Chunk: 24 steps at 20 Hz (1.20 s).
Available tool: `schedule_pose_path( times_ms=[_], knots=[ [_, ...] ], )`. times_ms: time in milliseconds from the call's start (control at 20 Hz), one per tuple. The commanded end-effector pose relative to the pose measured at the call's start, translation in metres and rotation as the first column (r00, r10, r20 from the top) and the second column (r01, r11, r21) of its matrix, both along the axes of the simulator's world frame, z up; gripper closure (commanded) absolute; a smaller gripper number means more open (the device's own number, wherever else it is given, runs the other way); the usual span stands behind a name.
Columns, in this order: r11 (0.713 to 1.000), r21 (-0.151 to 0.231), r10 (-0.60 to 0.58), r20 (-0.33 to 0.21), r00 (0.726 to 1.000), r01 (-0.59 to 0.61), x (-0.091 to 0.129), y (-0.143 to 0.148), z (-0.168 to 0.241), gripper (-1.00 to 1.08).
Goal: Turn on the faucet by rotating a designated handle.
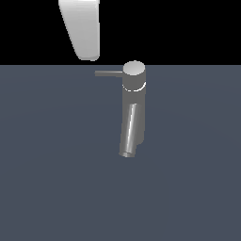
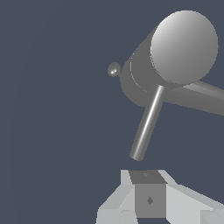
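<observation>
The faucet is a grey upright cylinder with a round lighter cap and stands mid-scene. Its shiny slanted spout points toward the camera. The handle, a thin grey rod, sticks out from the capped top toward the exterior view's left. In the wrist view the faucet shows from above, and the handle reaches toward my gripper. The gripper's fingers show no gap and hold nothing. It sits just off the handle's free end, not touching. A white part of my arm hangs above and left of the handle.
The faucet stands on a flat dark blue-grey floor. A small round knob shows at the faucet body's side in the wrist view. The thicker spout runs off to the side there.
</observation>
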<state>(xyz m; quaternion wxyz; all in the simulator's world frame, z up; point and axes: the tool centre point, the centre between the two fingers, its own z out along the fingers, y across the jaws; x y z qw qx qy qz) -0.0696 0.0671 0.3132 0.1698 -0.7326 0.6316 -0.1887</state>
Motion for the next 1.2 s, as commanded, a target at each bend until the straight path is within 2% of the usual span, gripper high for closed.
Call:
schedule_pose_path(
  times_ms=[0, 600, 1150],
  knots=[
    [0.999, 0.012, -0.047, 0.014, 0.999, 0.047, 0.008, -0.002, -0.003, 1.08],
    [0.975, 0.054, -0.220, 0.058, 0.974, 0.217, 0.038, -0.016, -0.015, 1.08],
    [0.955, 0.069, -0.293, 0.073, 0.953, 0.288, 0.050, -0.023, -0.020, 1.08]
  ],
)
